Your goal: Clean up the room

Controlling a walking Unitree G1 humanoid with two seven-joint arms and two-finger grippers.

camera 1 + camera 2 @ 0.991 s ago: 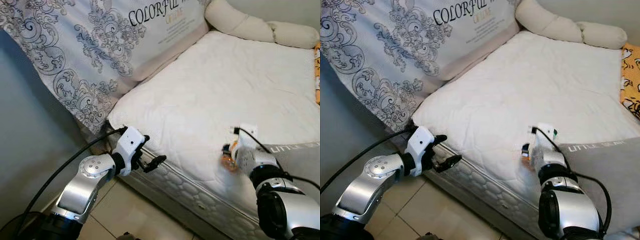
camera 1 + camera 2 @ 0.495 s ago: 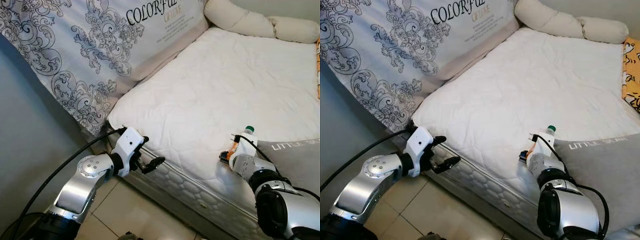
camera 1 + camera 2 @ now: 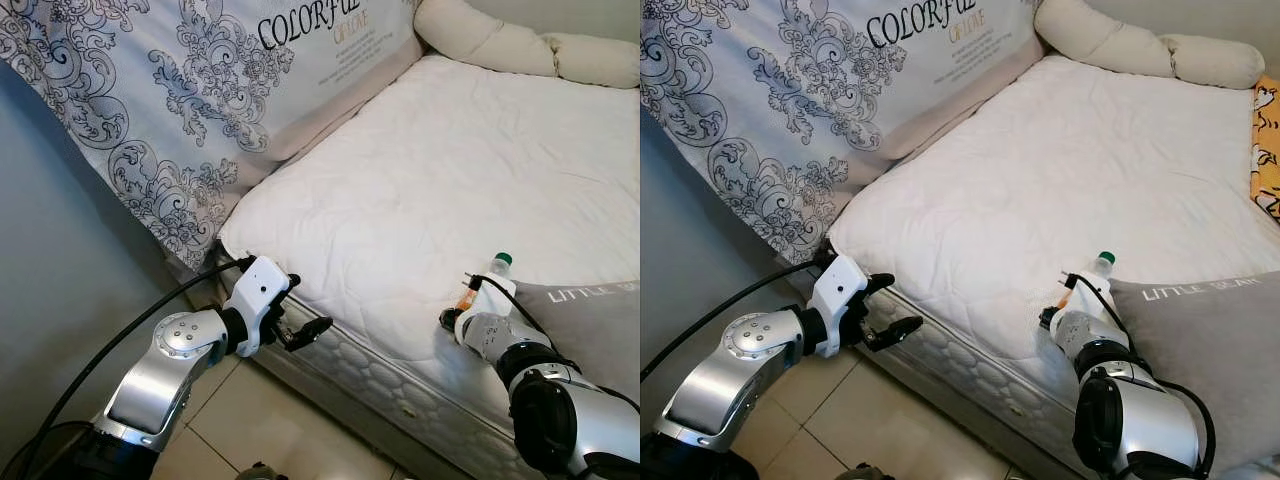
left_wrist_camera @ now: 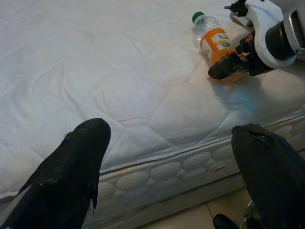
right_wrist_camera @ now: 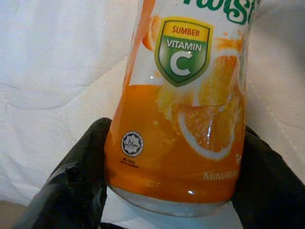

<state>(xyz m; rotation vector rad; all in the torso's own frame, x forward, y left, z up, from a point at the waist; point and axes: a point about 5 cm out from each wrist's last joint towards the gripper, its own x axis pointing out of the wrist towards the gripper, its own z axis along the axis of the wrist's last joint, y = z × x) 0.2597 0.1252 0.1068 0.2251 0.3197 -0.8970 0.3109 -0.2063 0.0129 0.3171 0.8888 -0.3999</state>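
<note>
Right now I am looking at a small clear plastic bottle (image 4: 212, 39) with a green cap and an orange label, the plastic below the label clear. It is lying on its side on the white quilted mattress (image 3: 430, 190), near the front edge, just beside a grey pillow (image 3: 1200, 350). Its long axis is running away from the mattress edge, cap pointing toward the far side of the bed and base toward my right gripper (image 5: 169, 191).

My right gripper is clamping the bottle's base, one black finger (image 5: 71, 181) pressing on each side. On the label I am reading "SUMBER VITAMIN C" inside a green shield, orange slices printed around it, a round halal mark and part of the word "MINUM" low down. Green lettering higher up is cut off.

My left gripper (image 3: 300, 325) is hanging beside the mattress corner over the tiled floor (image 3: 290, 430), its two fingers spread wide and holding nothing.

Against the wall a patterned cloth (image 3: 200, 90) is reading "COLORFUL LOVE", and the grey pillow is reading "LITTLE BEAR".
</note>
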